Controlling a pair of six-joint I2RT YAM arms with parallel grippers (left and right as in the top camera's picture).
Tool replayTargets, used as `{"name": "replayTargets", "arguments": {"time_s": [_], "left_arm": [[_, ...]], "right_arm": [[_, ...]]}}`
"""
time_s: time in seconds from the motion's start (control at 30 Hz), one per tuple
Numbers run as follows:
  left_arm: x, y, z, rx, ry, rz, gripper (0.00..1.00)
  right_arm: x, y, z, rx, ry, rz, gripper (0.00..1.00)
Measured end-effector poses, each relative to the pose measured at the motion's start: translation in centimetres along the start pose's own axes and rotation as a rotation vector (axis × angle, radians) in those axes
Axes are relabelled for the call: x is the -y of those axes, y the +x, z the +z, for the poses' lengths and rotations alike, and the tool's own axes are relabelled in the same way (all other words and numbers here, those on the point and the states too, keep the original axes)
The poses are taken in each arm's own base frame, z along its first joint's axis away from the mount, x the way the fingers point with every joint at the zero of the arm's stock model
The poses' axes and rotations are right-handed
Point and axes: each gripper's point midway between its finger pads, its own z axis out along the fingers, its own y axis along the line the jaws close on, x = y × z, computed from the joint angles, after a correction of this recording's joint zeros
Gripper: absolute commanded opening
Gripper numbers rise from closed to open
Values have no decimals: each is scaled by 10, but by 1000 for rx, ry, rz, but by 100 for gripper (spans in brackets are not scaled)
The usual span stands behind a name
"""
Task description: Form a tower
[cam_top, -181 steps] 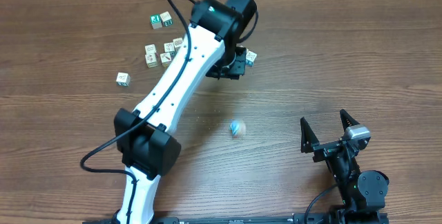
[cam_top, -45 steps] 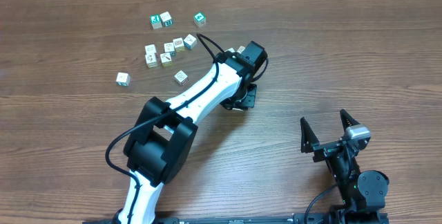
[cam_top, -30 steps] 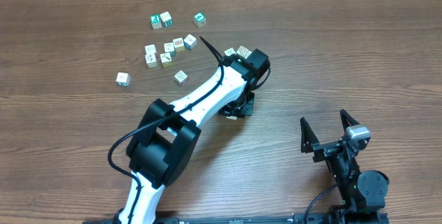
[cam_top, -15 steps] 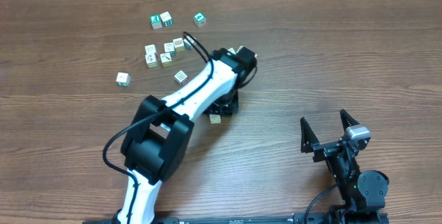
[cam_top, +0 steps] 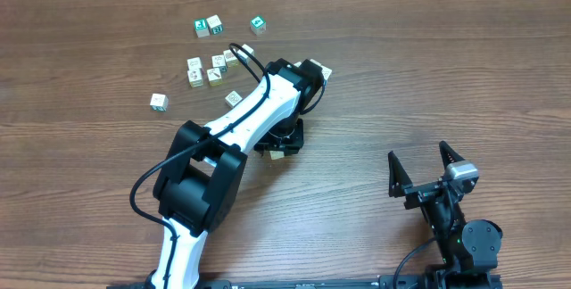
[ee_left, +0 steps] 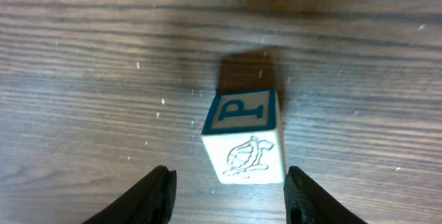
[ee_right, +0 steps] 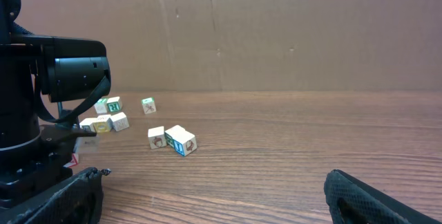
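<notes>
Left tool stands spread astride a cube, not touching (set apart to start the stack, I'd guess); right tool waits, spread.

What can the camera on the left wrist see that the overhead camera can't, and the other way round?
Only the left wrist view shows the detail: a cube with a blue P on top and a drawing on its side, between parted fingers. Only the overhead view shows the loose cubes scattered beyond the left arm, and the open right gripper. Both show the wooden table and that cube, though overhead it is mostly hidden under the left gripper.
</notes>
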Motion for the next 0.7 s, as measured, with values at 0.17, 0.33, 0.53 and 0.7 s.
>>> {"name": "replayTargets", "arguments": {"time_s": [0.17, 0.33, 0.53, 0.7], "left_arm": [[5, -5, 0, 22, 14, 9, 39], [7, -4, 0, 27, 16, 15, 40], [7, -4, 2, 24, 14, 17, 40], [6, 0, 11, 14, 6, 37, 40]], "right_arm": [[0, 0, 0, 0, 0, 0, 100], [0, 0, 0, -1, 0, 0, 100], [0, 0, 0, 0, 0, 0, 100], [0, 0, 0, -1, 0, 0, 100]]}}
